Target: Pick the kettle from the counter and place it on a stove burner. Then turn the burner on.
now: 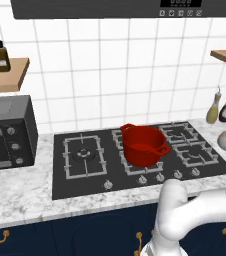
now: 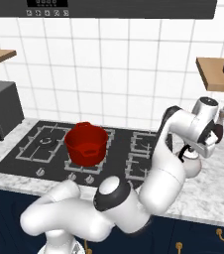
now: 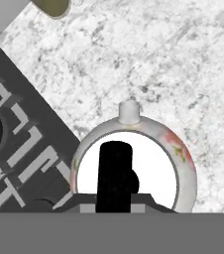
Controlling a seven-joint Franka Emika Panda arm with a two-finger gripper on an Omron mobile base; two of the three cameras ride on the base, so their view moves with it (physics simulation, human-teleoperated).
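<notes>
- One kettle, pale with a short spout, stands on the counter just beside the right edge of the stove.
- One red pot sits on the stove's middle burner; the burners left and right of it are bare.
- One gripper hangs directly above the kettle; I cannot tell how far its fingers are parted or whether they grasp the black handle.
- Open marble lies beyond the kettle, away from the stove.
- Behind the kettle, by the tiled wall, stand two bottles.
- One toaster oven sits left of the stove.
- A row of knobs lines the stove's front edge.
</notes>
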